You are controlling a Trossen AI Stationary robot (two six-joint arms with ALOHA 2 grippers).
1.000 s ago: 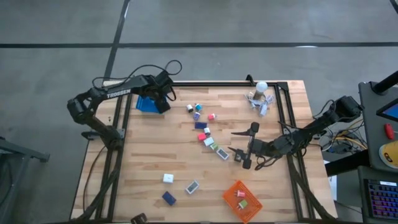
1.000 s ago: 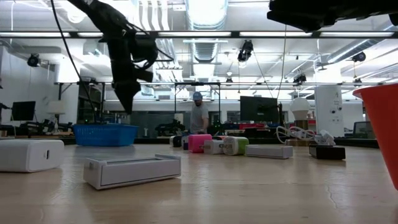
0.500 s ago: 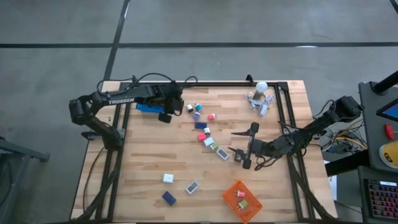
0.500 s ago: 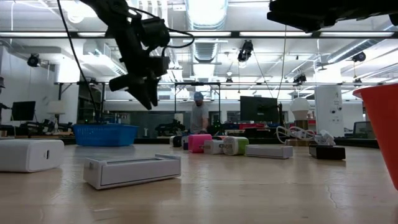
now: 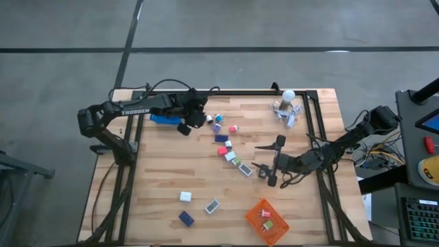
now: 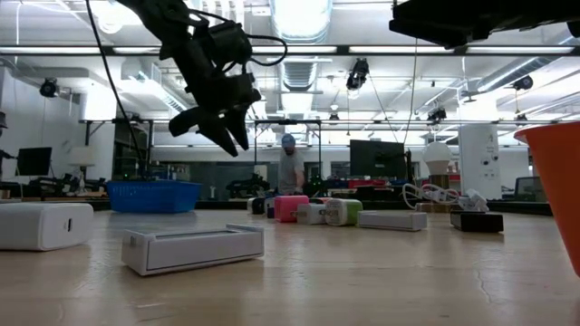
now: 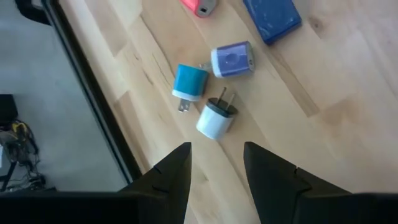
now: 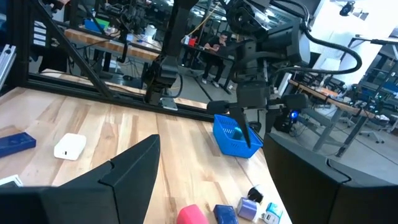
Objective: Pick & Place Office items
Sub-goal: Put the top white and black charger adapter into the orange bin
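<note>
Several small office items lie on the wooden table: a white plug (image 7: 216,118), a teal one (image 7: 189,82), a purple one (image 7: 232,59) and a blue block (image 7: 272,18), with more in a row (image 5: 233,158) toward the middle. My left gripper (image 7: 214,149) hovers open above the table, just left of the white plug (image 5: 209,119), with nothing between its fingers. My right gripper (image 5: 259,156) waits open and level, right of the row. Three more items (image 5: 185,196) lie near the front.
A blue mesh basket (image 5: 160,118) stands at the far left, partly under my left arm. An orange basket (image 5: 272,232) with two items sits at the near right. A small lamp with a round white bulb and a bundled cord is at the far right. A person stands in the room behind.
My left gripper has swung from over the blue basket toward the table's right, up to the far cluster of items, and has rolled about its own axis. My right arm has kept still.
</note>
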